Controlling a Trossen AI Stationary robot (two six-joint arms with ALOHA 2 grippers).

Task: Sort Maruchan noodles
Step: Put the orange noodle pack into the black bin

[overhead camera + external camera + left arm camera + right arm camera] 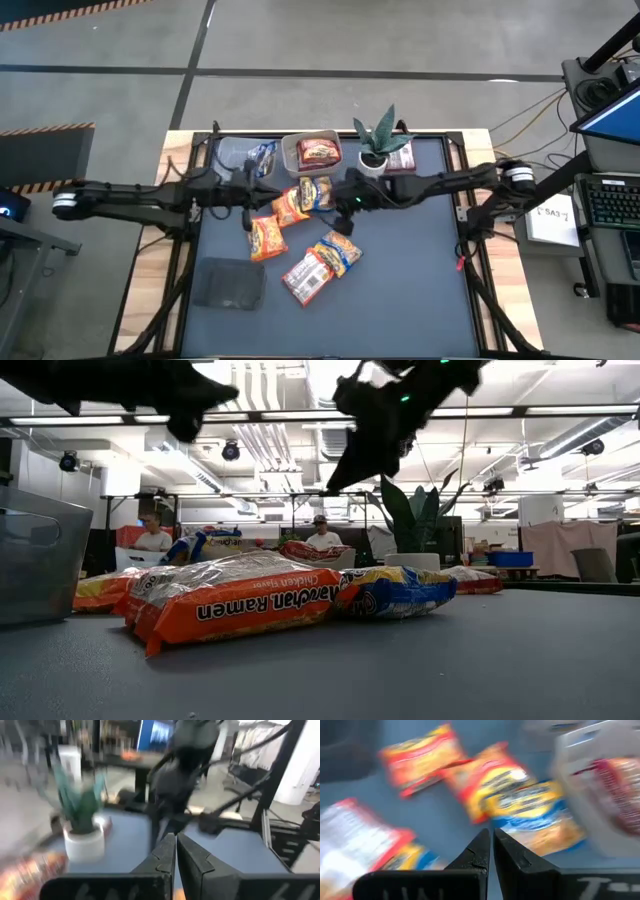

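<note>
While both arms reached in over the middle of the table [420,300], the left gripper [175,851] and the right gripper [491,845] each had their fingers pressed together, holding nothing. Loose Maruchan noodles [292,206] lay clustered at the table's centre, beneath and between the two grippers. One dark red packet [318,152] sat inside a light grey tub [290,150] at the far edge, beside a potted plant [377,140]. A dark plastic tub [230,283] lay nearer the front-left.

Only legible txt: "Maruchan Ramen", upside down, w/ small "Chicken Flavor" line, on orange noodle packet [235,603] lying on counter [480,660] nearest low cam. Other packets' print too blurred to read.
</note>
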